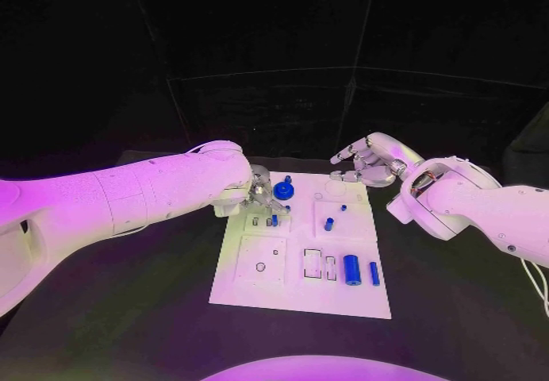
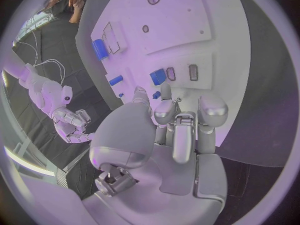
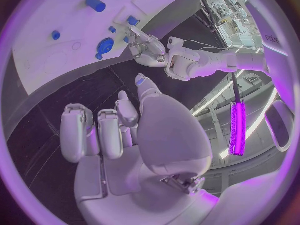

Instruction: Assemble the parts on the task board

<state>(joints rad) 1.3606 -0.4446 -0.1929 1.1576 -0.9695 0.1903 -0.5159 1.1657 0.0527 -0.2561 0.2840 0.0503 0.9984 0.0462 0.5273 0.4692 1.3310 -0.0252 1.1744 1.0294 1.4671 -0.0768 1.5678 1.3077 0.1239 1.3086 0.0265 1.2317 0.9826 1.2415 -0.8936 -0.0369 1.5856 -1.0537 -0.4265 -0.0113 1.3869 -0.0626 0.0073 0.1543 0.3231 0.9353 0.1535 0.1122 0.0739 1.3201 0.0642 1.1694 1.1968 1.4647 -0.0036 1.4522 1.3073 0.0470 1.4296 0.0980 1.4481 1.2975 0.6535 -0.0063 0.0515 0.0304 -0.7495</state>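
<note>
Head view: the white board (image 1: 261, 282) lies in the middle of the frame on the black table (image 1: 137, 317). Blue parts sit on it: a round knob-like piece (image 1: 284, 190) at the upper edge, a small peg (image 1: 328, 225) near the centre, a fat cylinder (image 1: 352, 270) and a slimmer bar (image 1: 374, 273) at lower right.

The left hand (image 1: 259, 196) hangs over the board's upper left corner, just beside the knob-like piece. In the left wrist view its fingers (image 2: 164, 109) curl downward toward a small blue block (image 2: 158, 77) seated near two slots. Whether they pinch anything cannot be told; no part is visible between them.

The right hand (image 1: 368, 165) hovers above the board's upper right corner, clear of the surface. Its fingers (image 3: 80, 130) are loosely curled and apart, and it holds nothing.

Risks, as judged: the left fingers work close among several small pieces, so a sideways drift could knock the knob-like piece or tip the block out of its seat. A tilted part would jam at a slot's rim. Pressing off-centre could slide the board.
</note>
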